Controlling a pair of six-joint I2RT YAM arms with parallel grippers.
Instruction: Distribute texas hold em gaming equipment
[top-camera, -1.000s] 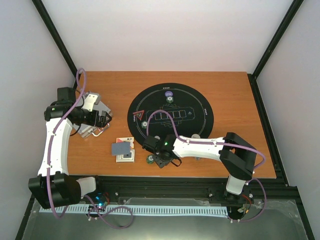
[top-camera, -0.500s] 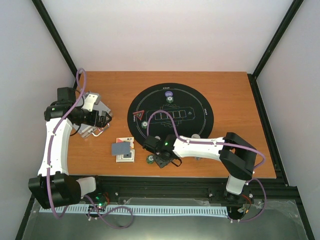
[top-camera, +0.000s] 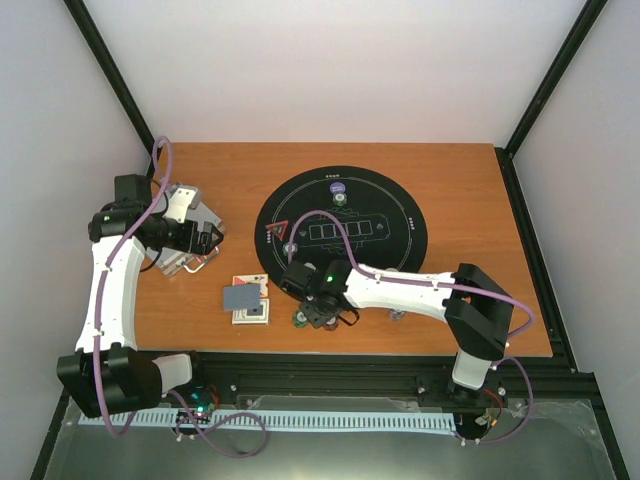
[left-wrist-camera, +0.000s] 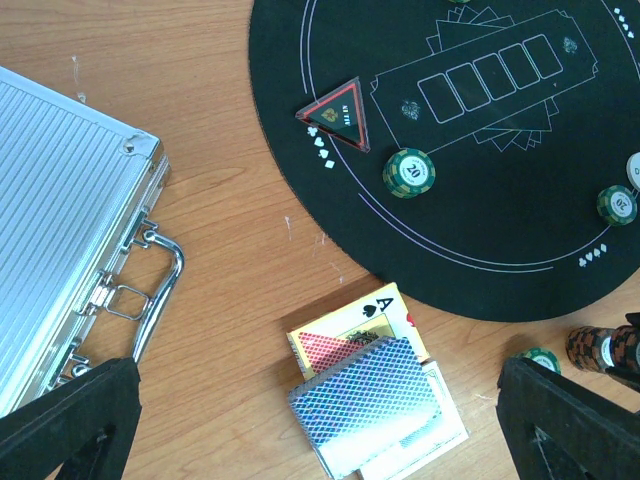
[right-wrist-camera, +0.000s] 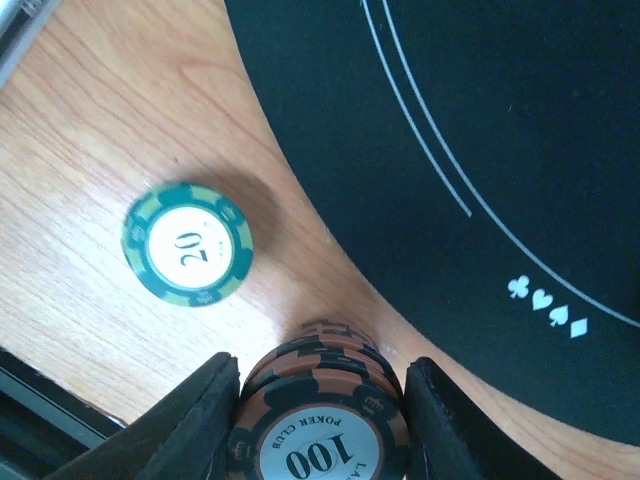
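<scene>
My right gripper is shut on a short stack of brown "100" poker chips, one black finger on each side, over the wood just off the black mat's near-left rim. A single green "20" chip lies flat on the wood left of it. In the top view that gripper is at the mat's near edge. A grey-backed card deck lies on a card box with an ace. My left gripper hangs open above the case, holding nothing.
The silver aluminium case lies at the left with its handle toward the cards. On the mat are a triangular marker, green chips and a purple chip. The table's front edge runs just below the right gripper.
The right gripper has narrowed onto the brown chip stack and shifted a little upward and toward the mat. The left arm has stayed still.
</scene>
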